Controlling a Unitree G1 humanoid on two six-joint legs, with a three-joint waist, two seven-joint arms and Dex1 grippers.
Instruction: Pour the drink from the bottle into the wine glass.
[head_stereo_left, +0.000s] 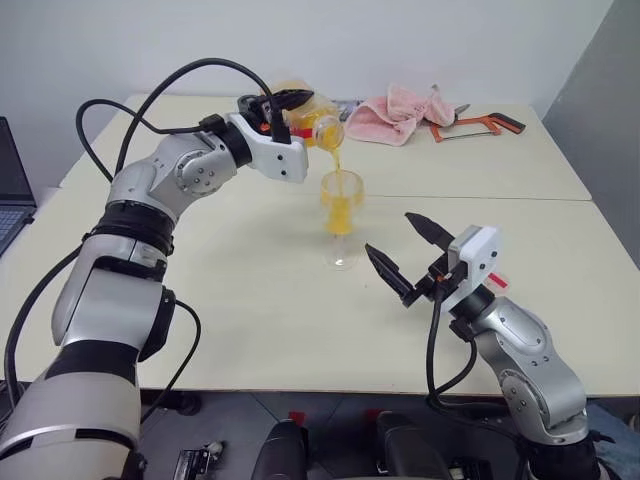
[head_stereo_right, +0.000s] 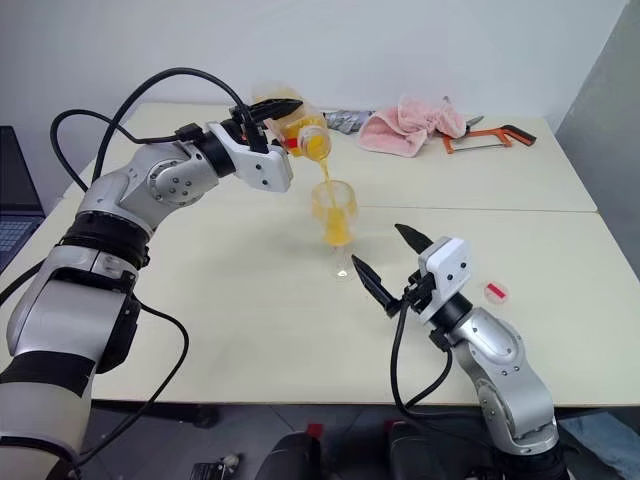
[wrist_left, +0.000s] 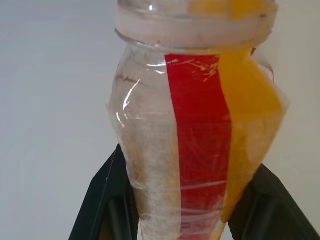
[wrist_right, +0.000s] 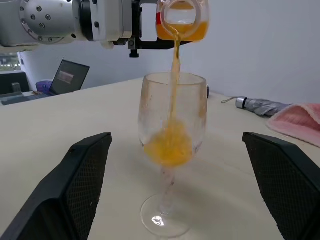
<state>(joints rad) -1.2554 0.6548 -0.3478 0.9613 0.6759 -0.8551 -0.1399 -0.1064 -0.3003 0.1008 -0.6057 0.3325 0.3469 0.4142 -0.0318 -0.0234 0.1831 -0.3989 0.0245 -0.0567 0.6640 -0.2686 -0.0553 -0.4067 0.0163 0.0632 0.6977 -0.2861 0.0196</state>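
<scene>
The bottle (head_stereo_left: 312, 122), probably light and squashy, sat clenched by its body in the left hand (head_stereo_left: 281, 108), pouring; right hand (head_stereo_left: 408, 252) released.

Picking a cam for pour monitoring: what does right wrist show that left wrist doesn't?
Right wrist alone: the wine glass upright on the table, the orange stream landing in its bowl, the open right gripper flanking it without touching, a laptop, a pink cloth. Left wrist alone: the red label strip close up, the left gripper's fingers clamping the body. Both: the tilted bottle and the drink.
</scene>
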